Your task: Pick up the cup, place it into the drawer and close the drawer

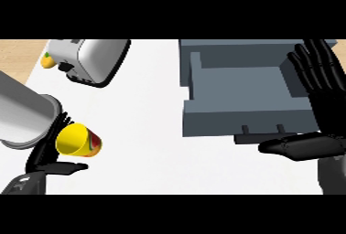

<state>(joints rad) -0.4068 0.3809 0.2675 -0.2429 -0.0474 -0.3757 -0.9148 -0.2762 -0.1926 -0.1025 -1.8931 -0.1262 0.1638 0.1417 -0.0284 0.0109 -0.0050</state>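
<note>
Your table (155, 137) runs off both sides. Open drawer (236, 91) upper right, its right wall hidden behind your right hand (317, 114), fingers straight and apart. Left hand (51, 157), half hidden behind a grey canister, fingers open by the yellow cup (76, 139), lower left.

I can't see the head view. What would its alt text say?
The robot's left hand is open by a yellow cup at the lower left of a white counter. At right an open grey drawer waits, the right hand open beside it; a toaster sits upper left.
</note>
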